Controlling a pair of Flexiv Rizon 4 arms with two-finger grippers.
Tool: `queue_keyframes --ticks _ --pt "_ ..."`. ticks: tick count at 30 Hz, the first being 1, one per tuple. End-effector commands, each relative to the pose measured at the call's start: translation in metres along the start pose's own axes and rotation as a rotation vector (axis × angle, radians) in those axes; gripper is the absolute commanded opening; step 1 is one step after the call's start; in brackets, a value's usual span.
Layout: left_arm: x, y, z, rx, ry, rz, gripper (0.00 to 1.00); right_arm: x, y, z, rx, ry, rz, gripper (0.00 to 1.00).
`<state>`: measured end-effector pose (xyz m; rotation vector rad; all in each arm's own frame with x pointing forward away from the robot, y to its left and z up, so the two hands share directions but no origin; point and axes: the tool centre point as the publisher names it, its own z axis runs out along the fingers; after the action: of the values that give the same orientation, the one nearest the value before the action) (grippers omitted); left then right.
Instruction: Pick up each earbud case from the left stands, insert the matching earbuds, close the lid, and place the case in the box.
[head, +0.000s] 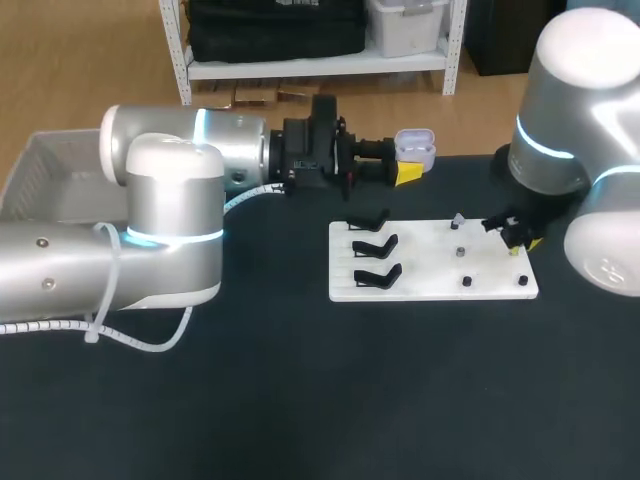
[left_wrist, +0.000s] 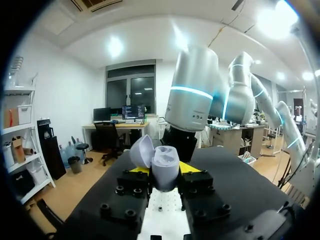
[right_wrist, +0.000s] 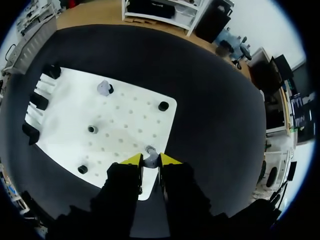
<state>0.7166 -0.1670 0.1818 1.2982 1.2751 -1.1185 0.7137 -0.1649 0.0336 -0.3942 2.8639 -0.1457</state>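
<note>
**Both grippers holding: one an earbud, one the open case**

On the dark table (head: 300, 400), right of its middle, lies a white board (head: 420, 290). Three black stands (head: 377, 247) line the board's left edge, all bare. Small black pegs (head: 466, 282) dot its right half.

At the board's far right corner, the right gripper (right_wrist: 150, 160) points down, its yellow tips drawn close against both sides of a grey earbud (right_wrist: 150, 150). A lilac earbud (head: 457, 221) sits on a peg by the board's far edge.

Beyond the board, near the table's far edge, the left gripper (head: 408, 172) clamps the lilac earbud case (left_wrist: 167, 162) from two sides, lid open. The grey box (head: 40, 170) stands at the far left corner.
</note>
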Motion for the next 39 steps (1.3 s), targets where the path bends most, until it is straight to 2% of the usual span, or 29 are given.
queue_keyframes --ticks 1,7,10,15,16,17,19,22,33,34,37,38,39 --pt "0.002 -0.001 0.000 -0.005 -0.008 0.005 0.00 0.007 0.000 -0.034 0.005 -0.005 0.021 0.00" --pt "0.002 -0.001 0.000 -0.005 -0.008 0.005 0.00 0.012 0.014 -0.083 -0.001 0.042 0.056 0.00" --pt "0.002 -0.001 0.000 -0.005 -0.008 0.005 0.00 0.015 0.022 -0.107 0.029 0.086 0.082 0.00" --pt "0.002 -0.001 0.000 -0.005 -0.008 0.005 0.00 0.018 0.036 -0.142 0.050 0.094 0.124 0.00" --pt "0.002 -0.001 0.000 -0.005 -0.008 0.005 0.00 0.018 0.039 -0.148 0.045 0.096 0.122 0.00" --pt "0.002 -0.001 0.000 -0.005 -0.008 0.005 0.00 0.018 0.042 -0.153 0.094 0.113 0.107 0.00" --pt "0.002 -0.001 0.000 -0.005 -0.008 0.005 0.00 0.017 0.046 -0.162 0.101 0.130 0.094 0.00" --pt "0.002 -0.001 0.000 -0.005 -0.008 0.005 0.00 0.018 0.045 -0.180 0.062 0.118 0.068 0.00" --pt "0.002 -0.001 0.000 -0.005 -0.008 0.005 0.00 0.018 0.045 -0.180 0.062 0.118 0.068 0.00" --pt "0.002 -0.001 0.000 -0.005 -0.008 0.005 0.00 0.014 0.050 -0.181 0.112 0.105 0.078 0.00" --pt "0.002 -0.001 0.000 -0.005 -0.008 0.005 0.00 0.000 0.061 -0.186 0.139 0.134 0.294 0.00" --pt "0.002 -0.001 0.000 -0.005 -0.008 0.005 0.00 -0.004 0.064 -0.187 0.188 0.187 0.365 0.00" --pt "0.002 -0.001 0.000 -0.005 -0.008 0.005 0.00 -0.008 0.068 -0.189 0.131 0.212 0.424 0.00"
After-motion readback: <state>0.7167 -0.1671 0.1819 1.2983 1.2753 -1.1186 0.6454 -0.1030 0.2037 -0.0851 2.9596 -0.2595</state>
